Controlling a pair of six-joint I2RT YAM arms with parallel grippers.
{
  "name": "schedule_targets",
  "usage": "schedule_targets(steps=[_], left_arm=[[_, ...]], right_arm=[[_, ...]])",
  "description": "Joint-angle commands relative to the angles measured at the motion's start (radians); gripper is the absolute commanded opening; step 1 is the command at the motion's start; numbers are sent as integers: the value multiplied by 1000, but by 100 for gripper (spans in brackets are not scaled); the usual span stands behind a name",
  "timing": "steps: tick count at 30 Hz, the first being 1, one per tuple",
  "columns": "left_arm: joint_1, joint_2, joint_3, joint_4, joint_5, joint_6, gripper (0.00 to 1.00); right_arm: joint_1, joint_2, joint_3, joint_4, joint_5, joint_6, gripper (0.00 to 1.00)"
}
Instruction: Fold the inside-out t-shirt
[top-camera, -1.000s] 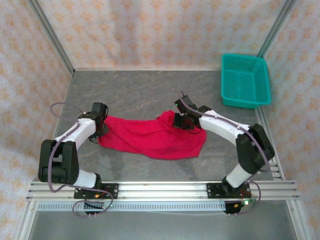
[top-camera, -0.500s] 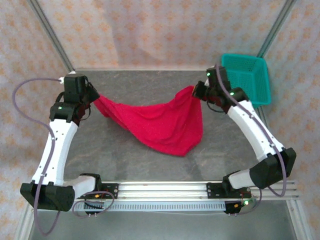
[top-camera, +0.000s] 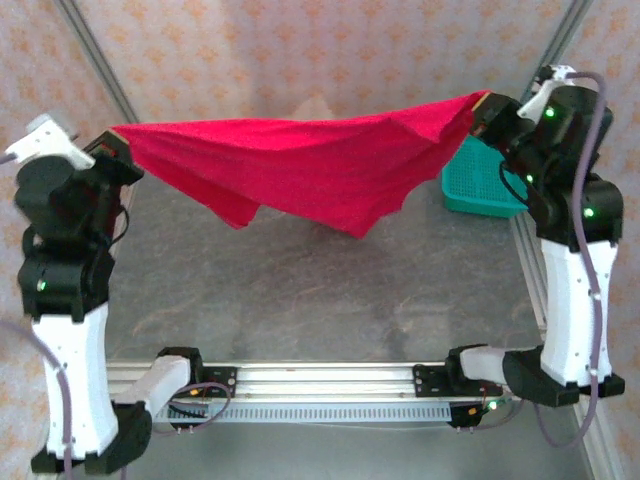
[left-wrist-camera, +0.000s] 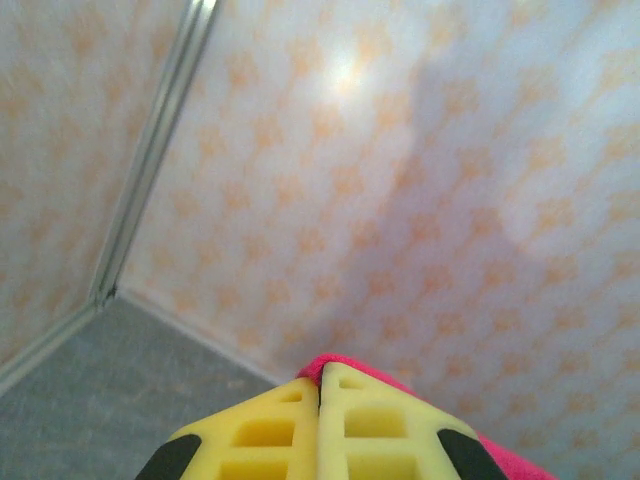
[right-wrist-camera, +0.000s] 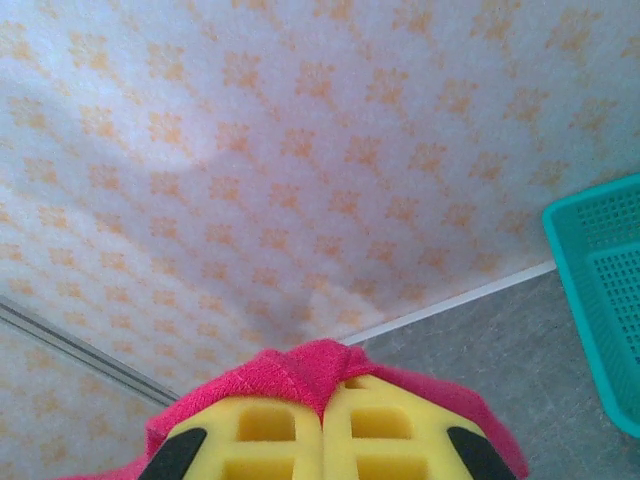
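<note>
The red t-shirt (top-camera: 300, 165) hangs stretched in the air above the bench (top-camera: 330, 300). The left gripper (top-camera: 118, 148) is pinched on its left end and the right gripper (top-camera: 484, 110) on its right end. Both holds look like thin edge pinches, so pulling wider could slip a corner free. The sagging middle could also land bunched, or the right end could snag the basket (top-camera: 490, 195).

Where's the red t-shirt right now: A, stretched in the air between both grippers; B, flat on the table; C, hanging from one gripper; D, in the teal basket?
A: the t-shirt spans from the left gripper to the right gripper, both shut on it, sagging above the table.
</note>
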Motion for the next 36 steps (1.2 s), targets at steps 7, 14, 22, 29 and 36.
schedule_targets(steps=[7,14,22,29,36], left_arm=[[8,-96,63,47,-45,82,0],[8,-3,-30,104,31,105,0],[8,300,-179,159,28,138,0],[13,663,-197,146,52,53,44],[8,828,-68,-184,4,6,62]], right_arm=[[-5,-65,110,-56,9,-15,0],[-5,80,81,-8,36,-61,0],[-14,469,89,65,-44,-59,0],[-14,876,272,-7,-115,-13,34],[28,923,336,-255,-42,-91,57]])
